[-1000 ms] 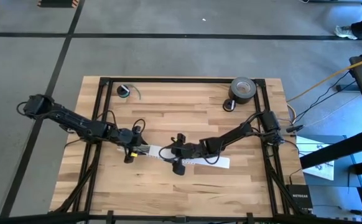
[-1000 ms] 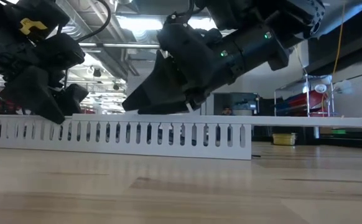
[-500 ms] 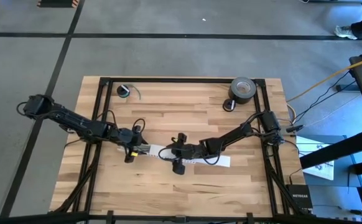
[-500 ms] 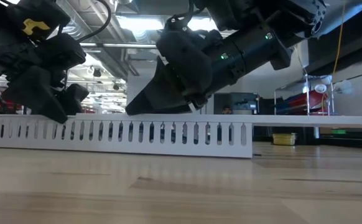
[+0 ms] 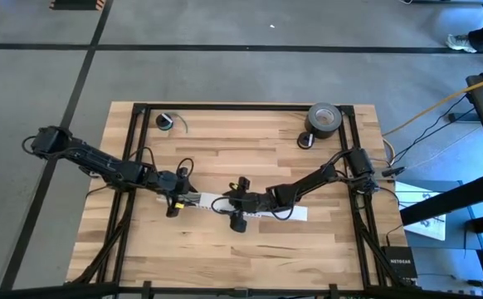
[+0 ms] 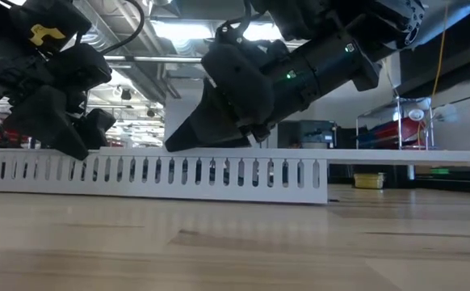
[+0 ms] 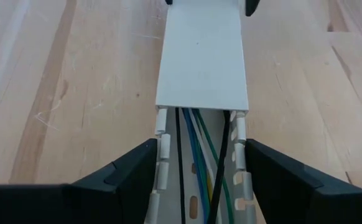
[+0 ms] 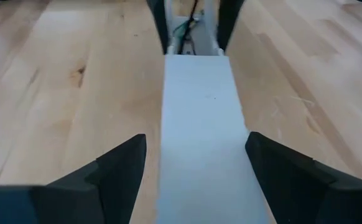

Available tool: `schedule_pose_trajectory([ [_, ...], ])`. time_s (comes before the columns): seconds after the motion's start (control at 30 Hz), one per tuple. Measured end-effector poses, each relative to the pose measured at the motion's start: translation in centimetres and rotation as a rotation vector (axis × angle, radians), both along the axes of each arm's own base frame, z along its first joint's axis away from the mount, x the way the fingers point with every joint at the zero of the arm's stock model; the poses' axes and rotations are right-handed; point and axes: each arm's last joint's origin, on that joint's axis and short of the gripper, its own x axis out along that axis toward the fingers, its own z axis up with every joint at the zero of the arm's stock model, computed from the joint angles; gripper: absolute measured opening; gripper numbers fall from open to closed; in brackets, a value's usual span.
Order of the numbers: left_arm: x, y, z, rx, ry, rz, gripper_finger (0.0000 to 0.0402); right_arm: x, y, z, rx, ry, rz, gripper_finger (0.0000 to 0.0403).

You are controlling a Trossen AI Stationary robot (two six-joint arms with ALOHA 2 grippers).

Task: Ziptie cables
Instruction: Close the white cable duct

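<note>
Thin cables [image 7: 196, 155] lie in slotted white plastic duct [image 7: 201, 56] on wood-grain table [image 7: 75, 93].

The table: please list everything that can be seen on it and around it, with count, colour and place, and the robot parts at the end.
Slotted cable duct: one, white, table middle.
Flat duct cover: one, white, on the duct, partly closed.
Cables: several, blue, green, black, inside the duct's open end.
Tape roll: one, dark grey, far right corner.
Small coil: one, dark with green wire, far left.
Table: one, light wood.
Left gripper: closed on the duct's open end.
Right gripper: open, straddling the cover.
</note>
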Motion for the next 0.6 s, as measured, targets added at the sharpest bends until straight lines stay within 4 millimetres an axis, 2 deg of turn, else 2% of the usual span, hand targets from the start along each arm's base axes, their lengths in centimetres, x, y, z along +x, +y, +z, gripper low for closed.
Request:
schedule_pose_trajectory([
  [0.17,-0.03,0.01,-0.01,0.002,0.002,-0.001,0.0219,-0.07,-0.40,-0.43,0.020,0.016,-0.035,0.0269],
  [0.47,-0.03,-0.02,-0.01,-0.001,0.002,-0.007,0.0219,-0.02,-0.30,-0.34,-0.001,0.012,0.003,0.0266],
  [0.6,-0.03,-0.03,-0.01,-0.001,0.002,-0.008,0.0219,0.03,-0.25,-0.29,0.012,0.009,0.022,0.0232],
])
